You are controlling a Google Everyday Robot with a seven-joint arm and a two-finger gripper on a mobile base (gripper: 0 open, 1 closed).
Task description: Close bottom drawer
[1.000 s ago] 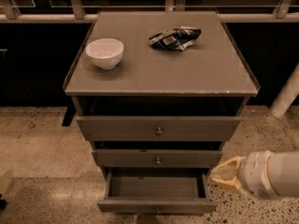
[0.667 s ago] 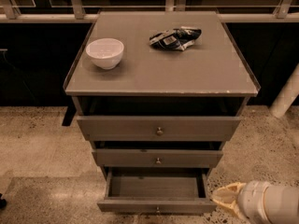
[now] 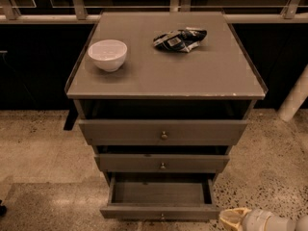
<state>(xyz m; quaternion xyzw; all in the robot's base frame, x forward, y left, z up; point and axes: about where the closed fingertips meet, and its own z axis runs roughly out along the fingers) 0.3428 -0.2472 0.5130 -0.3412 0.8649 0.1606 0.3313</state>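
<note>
The bottom drawer [image 3: 161, 192] is the lowest and narrowest of three grey drawers; it stands pulled out toward me, its inside looks empty, and its small brass knob [image 3: 162, 216] shows on the flat front panel. My gripper [image 3: 233, 219] is at the bottom right of the camera view, just right of the drawer's front right corner, low near the floor. Only its pale tip and the white wrist [image 3: 267, 221] behind it show.
The cabinet top [image 3: 168, 66] carries a white bowl [image 3: 108, 54] at the left and a dark crumpled snack bag [image 3: 180, 38] at the back. The top drawer [image 3: 163, 132] and middle drawer [image 3: 162, 162] sit above. Speckled floor [image 3: 38, 148] surrounds the cabinet; a white post [image 3: 294, 100] stands right.
My gripper and arm have dropped from beside the middle drawer's level to the bottom right corner, beside the bottom drawer's front. The drawers have not moved.
</note>
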